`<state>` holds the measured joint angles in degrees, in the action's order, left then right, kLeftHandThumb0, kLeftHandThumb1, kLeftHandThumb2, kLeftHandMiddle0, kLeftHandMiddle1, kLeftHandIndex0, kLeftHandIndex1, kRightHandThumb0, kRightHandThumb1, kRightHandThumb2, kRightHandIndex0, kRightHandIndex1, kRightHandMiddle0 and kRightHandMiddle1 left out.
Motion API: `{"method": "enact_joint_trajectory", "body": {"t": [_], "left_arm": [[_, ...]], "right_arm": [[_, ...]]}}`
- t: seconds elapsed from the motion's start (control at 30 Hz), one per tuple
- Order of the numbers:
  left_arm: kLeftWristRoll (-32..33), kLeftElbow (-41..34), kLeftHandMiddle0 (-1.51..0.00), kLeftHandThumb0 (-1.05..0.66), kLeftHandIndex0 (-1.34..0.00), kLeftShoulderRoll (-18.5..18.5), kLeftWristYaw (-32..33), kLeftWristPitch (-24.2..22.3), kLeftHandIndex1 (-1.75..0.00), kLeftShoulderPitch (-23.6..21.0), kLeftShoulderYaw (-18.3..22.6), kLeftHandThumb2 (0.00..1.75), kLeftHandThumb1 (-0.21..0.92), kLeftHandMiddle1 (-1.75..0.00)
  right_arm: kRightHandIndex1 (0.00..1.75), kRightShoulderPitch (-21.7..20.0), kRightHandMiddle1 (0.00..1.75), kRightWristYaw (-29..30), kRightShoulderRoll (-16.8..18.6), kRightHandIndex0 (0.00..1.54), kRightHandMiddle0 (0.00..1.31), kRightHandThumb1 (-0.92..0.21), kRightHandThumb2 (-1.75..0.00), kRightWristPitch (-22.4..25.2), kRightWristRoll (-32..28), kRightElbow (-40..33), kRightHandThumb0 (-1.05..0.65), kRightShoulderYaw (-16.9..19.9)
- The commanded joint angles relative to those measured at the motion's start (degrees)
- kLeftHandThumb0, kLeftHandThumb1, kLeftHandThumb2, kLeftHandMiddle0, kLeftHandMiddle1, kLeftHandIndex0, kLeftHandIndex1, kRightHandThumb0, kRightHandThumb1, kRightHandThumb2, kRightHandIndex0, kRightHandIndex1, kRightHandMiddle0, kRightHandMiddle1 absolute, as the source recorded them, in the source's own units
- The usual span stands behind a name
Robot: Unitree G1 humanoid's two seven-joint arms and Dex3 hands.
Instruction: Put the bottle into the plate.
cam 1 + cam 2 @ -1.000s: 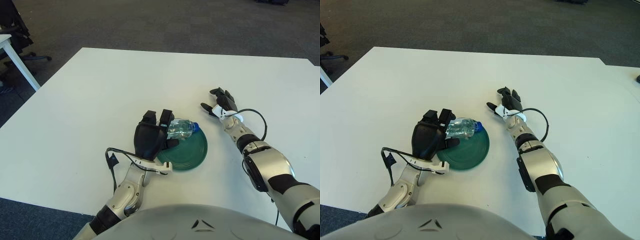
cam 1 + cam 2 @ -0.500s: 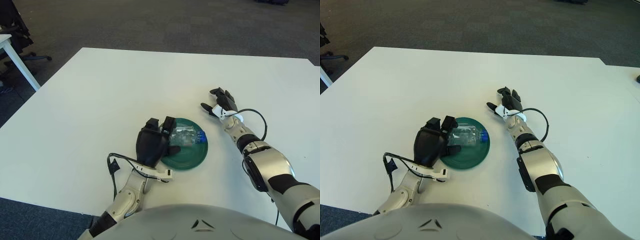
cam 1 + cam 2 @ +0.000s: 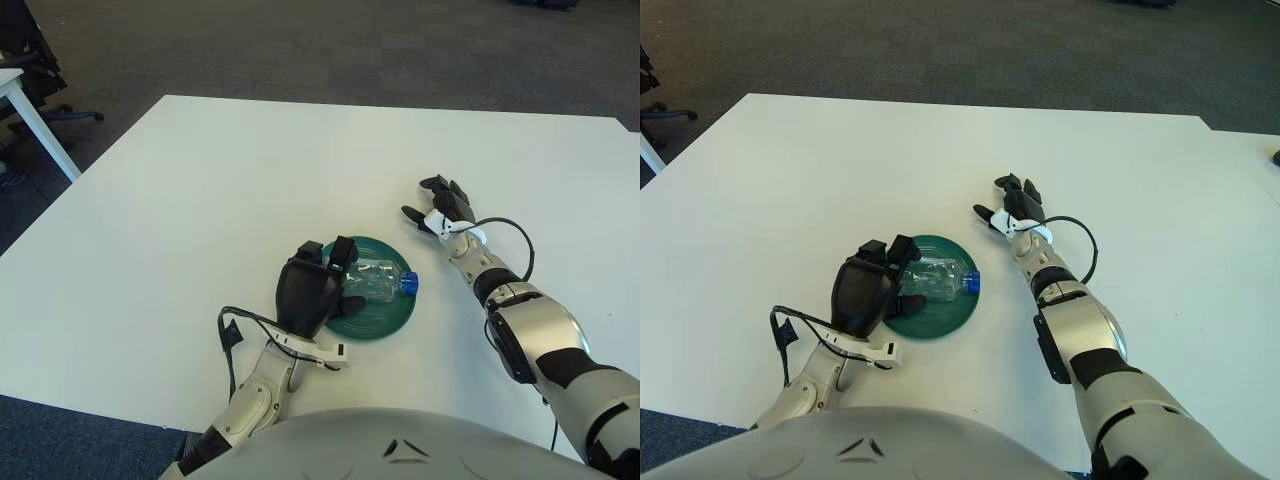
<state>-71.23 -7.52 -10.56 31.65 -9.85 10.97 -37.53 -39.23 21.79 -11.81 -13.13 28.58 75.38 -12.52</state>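
**Bottle lies on green plate**

A clear bottle (image 3: 378,283) with a blue cap lies on its side in the green plate (image 3: 385,322) on the white worktop (image 3: 180,200). The left hand (image 3: 310,295), at the plate's 9 o'clock edge, has its fingers (image 3: 342,252) close against the bottle's base; whether they grip it is unclear. The right hand (image 3: 442,210) shows at 2 o'clock, fingers released.

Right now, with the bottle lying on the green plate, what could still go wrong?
The bottle lies on its side, its blue cap at the plate rim, so it may roll off toward the right. The left hand is close against the bottle's base; whether its fingers grip it is unclear, and pulling away could drag the bottle or nudge the plate. The right hand, beside the plate on its right, looks uninvolved.
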Motion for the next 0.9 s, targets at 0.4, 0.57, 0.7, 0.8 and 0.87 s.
{"method": "enact_joint_trajectory", "body": {"t": [0.4,0.57,0.7,0.8,0.87], "left_arm": [[1.01,-2.32,-0.42,-0.92,-0.17,1.46,-11.30,-4.50,-1.32,2.44,0.56,0.85,0.88,-1.05],[-0.38,-3.35,-0.34,-1.03,-0.03,1.78,-12.14,-5.67,-0.69,3.01,0.48,0.88,0.92,-0.29],[-1.58,-2.93,-0.26,-1.04,-0.01,1.65,-8.32,-5.10,-0.36,2.64,0.58,0.91,0.92,-0.08],[-1.83,-2.41,-0.21,-1.05,0.00,1.37,-6.24,-4.50,-0.22,2.03,0.82,0.93,0.92,-0.03],[-1.93,-2.11,-0.19,-1.05,0.00,1.10,-5.20,-4.11,-0.16,1.70,0.97,0.95,0.92,-0.02]], "right_arm": [[0.08,6.31,0.91,-3.16,-0.42,0.63,0.00,-0.92,-0.47,3.30,-0.41,4.08,-0.78,0.46],[0.08,6.29,0.90,-3.11,-0.41,0.63,0.00,-0.92,-0.48,3.35,-0.39,4.08,-0.78,0.45],[0.08,6.27,0.91,-3.06,-0.41,0.64,0.00,-0.92,-0.48,3.27,-0.42,4.07,-0.78,0.48],[0.09,6.25,0.91,-3.01,-0.36,0.63,0.00,-0.92,-0.47,3.24,-0.44,4.07,-0.78,0.51],[0.09,6.25,0.92,-3.02,-0.32,0.63,0.00,-0.92,-0.47,3.22,-0.47,4.07,-0.78,0.54]]}}
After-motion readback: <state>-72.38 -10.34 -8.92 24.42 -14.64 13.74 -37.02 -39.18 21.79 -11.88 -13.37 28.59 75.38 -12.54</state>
